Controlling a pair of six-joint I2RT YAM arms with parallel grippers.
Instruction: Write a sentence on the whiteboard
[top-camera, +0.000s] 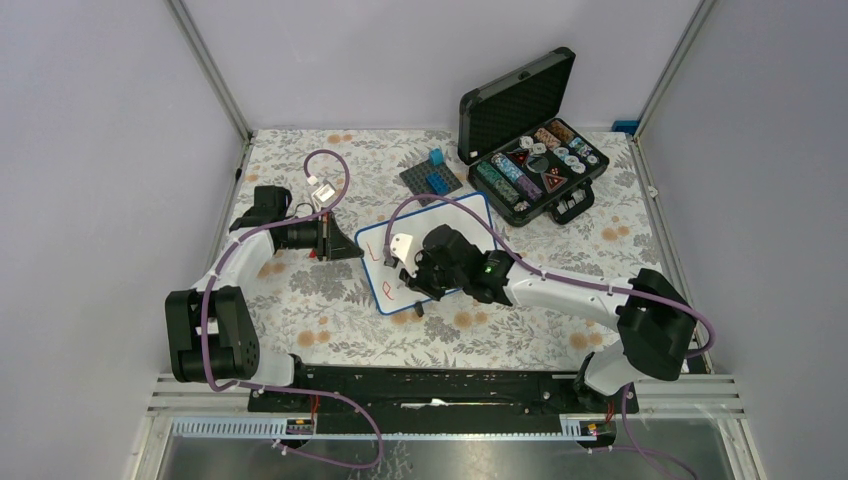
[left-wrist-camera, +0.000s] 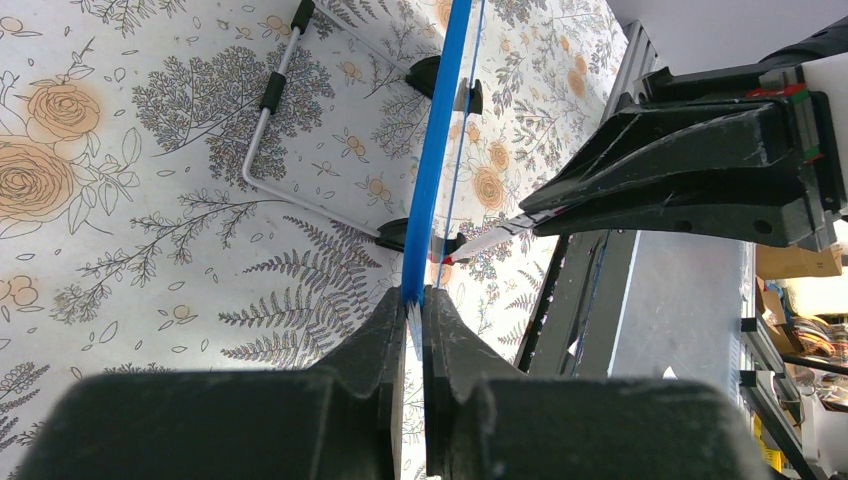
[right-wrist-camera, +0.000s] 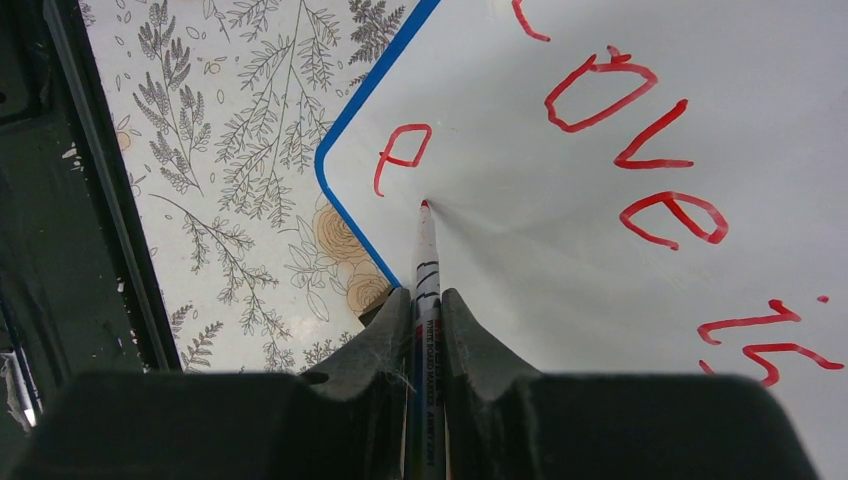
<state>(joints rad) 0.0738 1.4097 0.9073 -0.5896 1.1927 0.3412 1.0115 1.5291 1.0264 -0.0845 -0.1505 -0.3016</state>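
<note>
The whiteboard (top-camera: 470, 216), white with a thin blue frame, is held up mid-table above the floral cloth. My left gripper (top-camera: 347, 244) is shut on its left edge; the left wrist view shows the blue frame (left-wrist-camera: 440, 150) edge-on between the jaws (left-wrist-camera: 414, 300). My right gripper (top-camera: 415, 278) is shut on a whiteboard marker (right-wrist-camera: 427, 262) above the board's near left part. The marker's red tip touches the board (right-wrist-camera: 520, 240) just right of a lone red "e" (right-wrist-camera: 402, 155). The sentence (right-wrist-camera: 655, 163) so reads "Love is" on the upper line and "e" below.
An open black case (top-camera: 535, 165) of colourful parts stands at the back right. A grey studded baseplate (top-camera: 432, 180) with a blue brick lies behind the board. A wire stand (left-wrist-camera: 262, 130) sticks out under the board. The black rail (top-camera: 430, 385) runs along the near edge.
</note>
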